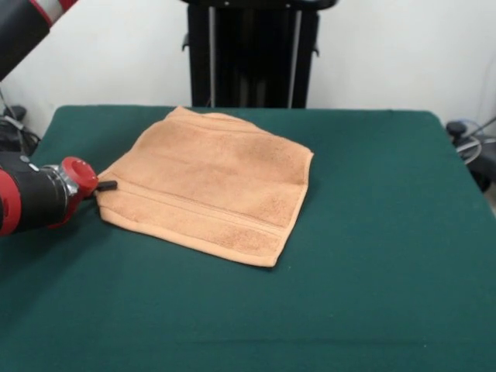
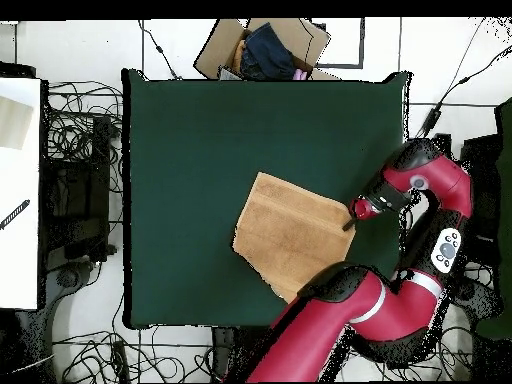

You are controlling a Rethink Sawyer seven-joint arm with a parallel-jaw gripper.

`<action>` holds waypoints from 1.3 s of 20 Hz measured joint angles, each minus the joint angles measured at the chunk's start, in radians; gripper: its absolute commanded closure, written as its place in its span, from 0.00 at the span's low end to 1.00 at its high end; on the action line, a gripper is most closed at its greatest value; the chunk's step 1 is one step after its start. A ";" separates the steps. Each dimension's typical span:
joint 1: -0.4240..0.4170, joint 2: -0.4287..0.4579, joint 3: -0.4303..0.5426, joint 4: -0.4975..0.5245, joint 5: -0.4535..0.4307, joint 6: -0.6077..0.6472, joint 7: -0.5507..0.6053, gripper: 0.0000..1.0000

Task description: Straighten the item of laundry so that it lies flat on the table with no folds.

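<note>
The orange-tan towel lies on the dark green table, slightly left of centre, turned like a diamond. A woven band stripe runs along its near edge, and that edge looks thick, as if doubled. My gripper is low at the towel's left corner, touching or right beside it; its small black tip shows past the red wrist. In the overhead view the towel lies right of the table's centre, and the gripper is at its right corner. My arm hides the towel's bottom corner there.
The robot's black pedestal stands behind the table's far edge. My arm's red elbow hangs over the table's bottom edge. A cardboard box with dark cloth sits beyond the top edge, and cables lie on the floor around the table.
</note>
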 measured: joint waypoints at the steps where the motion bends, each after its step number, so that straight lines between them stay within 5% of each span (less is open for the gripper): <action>1: 0.000 0.000 0.008 -0.004 -0.009 0.004 -0.003 1.00; 15: -0.027 -0.018 0.220 -0.034 -0.229 0.085 -0.060 1.00; 26: -0.079 -0.046 0.476 -0.034 -0.492 0.166 -0.128 1.00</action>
